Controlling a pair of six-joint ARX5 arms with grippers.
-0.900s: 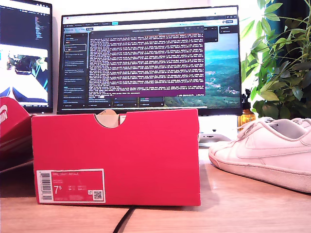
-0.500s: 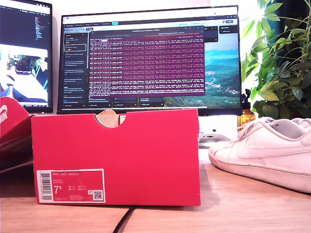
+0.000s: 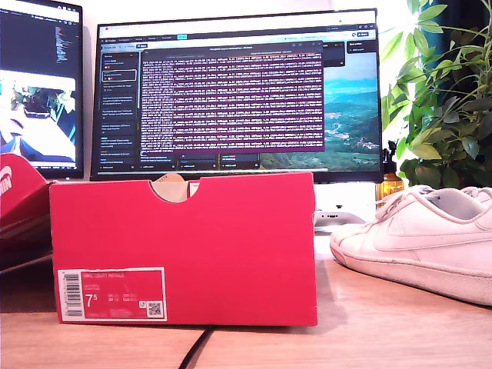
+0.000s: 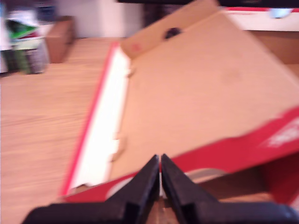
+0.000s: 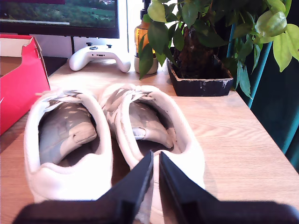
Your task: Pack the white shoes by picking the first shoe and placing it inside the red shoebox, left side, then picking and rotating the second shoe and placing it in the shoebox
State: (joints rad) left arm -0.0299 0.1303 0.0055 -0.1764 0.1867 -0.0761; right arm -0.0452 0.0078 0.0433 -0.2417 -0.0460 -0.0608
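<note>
The red shoebox (image 3: 184, 246) stands at the centre-left of the exterior view, showing its notch and "7.5" label. One of the white shoes (image 3: 423, 238) lies on the desk at the exterior view's right. The second wrist view shows both white shoes side by side, heels nearest: one shoe (image 5: 70, 135) and the other shoe (image 5: 154, 116). My second gripper (image 5: 155, 156) is shut just over the heel of the latter, holding nothing. A corner of the shoebox (image 5: 21, 79) shows beside them. My first gripper (image 4: 160, 161) is shut and empty. Neither gripper appears in the exterior view.
A red lid with a white logo (image 3: 15, 192) leans at the exterior view's left; its brown inner face (image 4: 210, 93) fills the first wrist view. Monitors (image 3: 238, 92) stand behind the box. A white game controller (image 5: 100, 58), an amber bottle (image 5: 140, 37) and a potted plant (image 5: 201, 70) sit beyond the shoes.
Only the text on the monitor has scrolled. The box and the shoe have not moved.
</note>
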